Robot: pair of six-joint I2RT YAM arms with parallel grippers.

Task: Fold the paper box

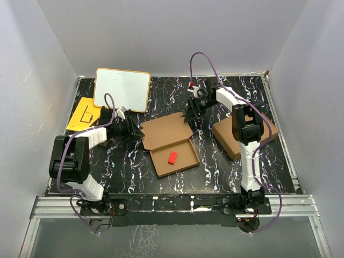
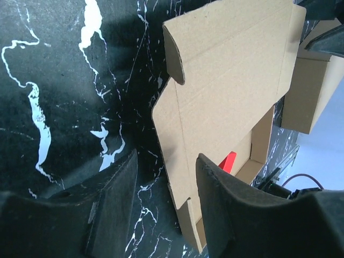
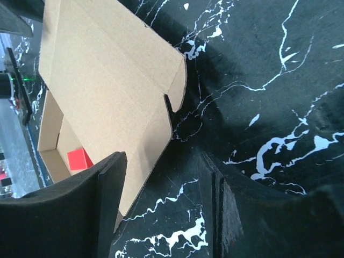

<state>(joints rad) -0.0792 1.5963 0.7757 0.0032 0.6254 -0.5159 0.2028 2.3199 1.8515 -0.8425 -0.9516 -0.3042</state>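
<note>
Black fingers (image 2: 110,209) of the left gripper (image 2: 166,161) fill the bottom of its wrist view. They stand apart, the left edge of the lid (image 2: 231,80) lies between them, and bare worktop (image 2: 64,107) shows in the gap, so nothing is clamped. The right gripper (image 3: 166,161) is spread too, with the lid's right edge just beside one finger.

The box (image 1: 185,153) lies mid-worktop. Its lid is open on the far side and its tray is nearer the arms, with a red block (image 1: 172,157) inside.

Only the top view shows the grippers at opposite ends of the lid, a bigger box (image 1: 223,137) partly under the right arm, a whiteboard (image 1: 122,88) and a yellow sheet (image 1: 80,114). Only the wrist views show the lid's rounded flap (image 2: 174,54) on each side up close.
</note>
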